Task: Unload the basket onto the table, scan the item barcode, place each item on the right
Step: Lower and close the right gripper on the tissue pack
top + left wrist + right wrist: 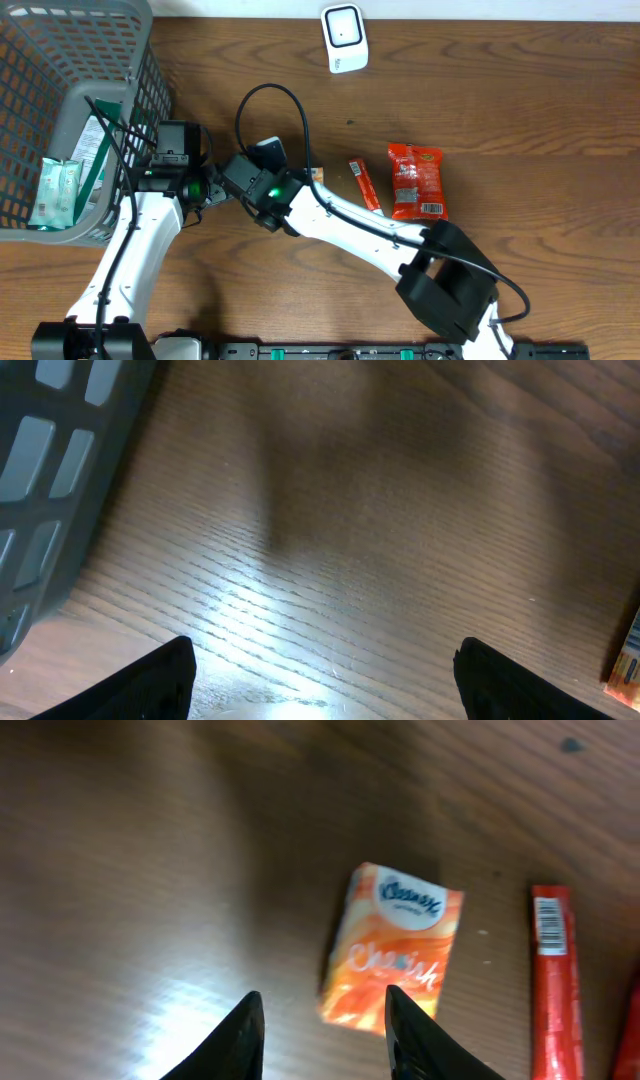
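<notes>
Right gripper (pixel 323 998) is seen with its fingers parted a moderate way and nothing pinched between them. The orange tissue pack (pixel 395 945) lies flat on the table (pixel 540 100) just beyond the fingertips, printed face up, with its near corner showing in the gap. No barcode is shown on that upper face, so the code is judged to be on the underside or an edge. The pack would therefore need to be lifted and turned before being presented to the white scanner (pixel 345 38), which stands at the far edge near the middle, well apart from the pack. The left gripper (pixel 325 650) is spread wide and empty over bare wood just beside the grey basket (pixel 60 60), a placement judged to keep it out of the working arm's way. Room is tight on two sides. To the left, the two wrists sit close together with the basket wall behind them. To the right, a red stick sachet (pixel 553 980) lies near the pack, its barcode patch at its far end, and a red snack packet (pixel 416 180) lies beyond it. Open wood is left between the pack and the scanner, crossed only by the loop of black cable (pixel 300 105), which could be snagged.
</notes>
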Available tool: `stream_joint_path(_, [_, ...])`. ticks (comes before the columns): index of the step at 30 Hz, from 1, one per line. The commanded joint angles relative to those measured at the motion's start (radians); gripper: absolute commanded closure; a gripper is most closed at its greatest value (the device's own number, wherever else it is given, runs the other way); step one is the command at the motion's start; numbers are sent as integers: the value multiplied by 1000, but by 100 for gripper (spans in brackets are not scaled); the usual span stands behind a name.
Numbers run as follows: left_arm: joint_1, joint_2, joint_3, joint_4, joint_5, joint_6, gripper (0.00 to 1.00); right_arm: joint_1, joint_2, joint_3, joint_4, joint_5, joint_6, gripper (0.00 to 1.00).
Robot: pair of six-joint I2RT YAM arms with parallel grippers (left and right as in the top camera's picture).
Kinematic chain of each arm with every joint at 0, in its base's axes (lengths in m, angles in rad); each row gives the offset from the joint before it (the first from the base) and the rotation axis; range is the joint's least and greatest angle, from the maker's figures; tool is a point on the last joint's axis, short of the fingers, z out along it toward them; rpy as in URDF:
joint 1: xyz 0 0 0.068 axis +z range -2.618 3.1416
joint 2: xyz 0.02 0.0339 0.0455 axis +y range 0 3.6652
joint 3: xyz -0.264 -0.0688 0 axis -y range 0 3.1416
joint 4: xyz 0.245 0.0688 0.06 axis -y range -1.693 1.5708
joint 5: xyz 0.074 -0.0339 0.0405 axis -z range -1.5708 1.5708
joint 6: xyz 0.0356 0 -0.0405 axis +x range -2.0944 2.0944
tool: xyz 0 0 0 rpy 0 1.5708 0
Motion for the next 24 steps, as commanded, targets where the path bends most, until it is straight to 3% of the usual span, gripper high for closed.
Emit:
stream_joint_path(1, [8,12,-12,-4,-16,-2,17,-12,39,-3,0,68,41,66])
stream_joint_path(6, [8,12,-12,-4,-16,-2,17,-48,59,-9,7,-48,61,67])
stream_joint_path(13, [8,12,-12,-3,-16,-2,17,-72,84,-18,-23,-58,61,74])
stream_joint_path(24, [8,12,-12,-3,-16,-2,17,-71,110,-37,0,-50,69,74])
